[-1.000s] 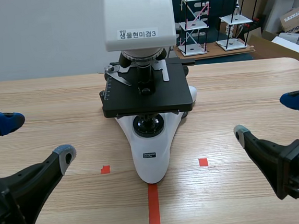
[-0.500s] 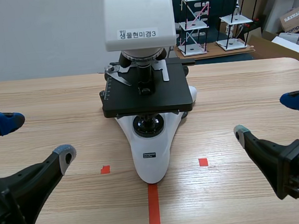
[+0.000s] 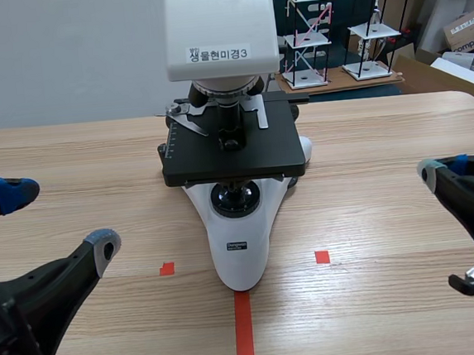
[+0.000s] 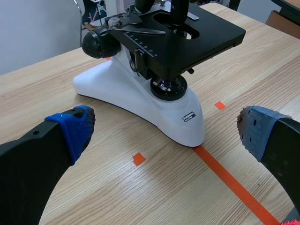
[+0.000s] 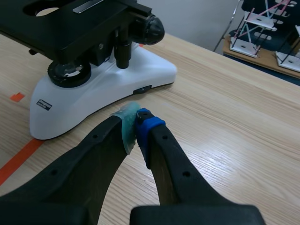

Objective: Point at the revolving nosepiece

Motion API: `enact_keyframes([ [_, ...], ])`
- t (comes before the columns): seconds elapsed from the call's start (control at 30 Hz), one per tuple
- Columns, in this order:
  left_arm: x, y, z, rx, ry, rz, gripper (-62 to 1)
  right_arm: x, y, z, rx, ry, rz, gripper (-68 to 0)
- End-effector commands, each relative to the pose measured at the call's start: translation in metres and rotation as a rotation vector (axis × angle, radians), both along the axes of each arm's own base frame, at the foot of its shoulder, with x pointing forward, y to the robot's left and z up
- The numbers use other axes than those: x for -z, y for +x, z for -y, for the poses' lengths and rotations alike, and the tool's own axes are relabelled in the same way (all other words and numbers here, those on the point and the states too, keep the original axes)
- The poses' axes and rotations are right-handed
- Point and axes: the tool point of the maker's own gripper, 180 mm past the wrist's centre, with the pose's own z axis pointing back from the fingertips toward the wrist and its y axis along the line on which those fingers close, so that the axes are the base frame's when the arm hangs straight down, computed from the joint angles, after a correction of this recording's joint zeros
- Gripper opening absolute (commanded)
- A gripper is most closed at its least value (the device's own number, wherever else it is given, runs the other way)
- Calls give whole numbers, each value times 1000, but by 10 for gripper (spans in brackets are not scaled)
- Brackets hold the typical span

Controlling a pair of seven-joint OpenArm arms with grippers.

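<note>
The revolving nosepiece [image 3: 227, 90] is seen half hidden under the microscope [image 3: 233, 157] head; the left gripper [image 3: 58, 218] is held wide apart, the right gripper [image 5: 136, 124] is pressed closed on nothing.

a white-based microscope [image 4: 154, 110] with a black square stage [image 4: 201, 33] stands on the light wooden table [image 4: 51, 84], just ahead of the left gripper [image 4: 166, 129]. the gripper's blue dotted pads [image 4: 77, 129] are spread wide apart, nothing between them. a round light lens [image 4: 168, 87] sits under the stage, with a black focus knob [image 4: 96, 44] at the side. an orange-red tape line [image 4: 229, 180] meets the base's narrow end.
</note>
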Motion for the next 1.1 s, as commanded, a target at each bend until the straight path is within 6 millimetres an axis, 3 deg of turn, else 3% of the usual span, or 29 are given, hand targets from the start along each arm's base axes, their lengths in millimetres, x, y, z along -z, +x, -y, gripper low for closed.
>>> enact_keyframes([
  [0.0, -7, 0, 4, 9, -25, 20, 14, -16, 6, 4, -4, -7, 58, -671],
  [0.33, -7, -1, 5, 14, -28, 20, 14, -53, 51, 19, -27, -155, 144, -671],
  [0.43, -7, -1, 5, 15, -28, 19, 14, -74, 63, 18, -37, -140, 192, -671],
  [0.57, -7, -1, 5, 15, -28, 19, 14, -87, 75, 12, -78, -160, 201, -671],
  [0.77, -7, -1, 5, 15, -28, 19, 14, -91, 88, -10, -174, -182, 205, -671],
  [1.07, -7, -1, 5, 15, -28, 19, 14, -73, 111, -25, -230, -184, 161, -671],
])
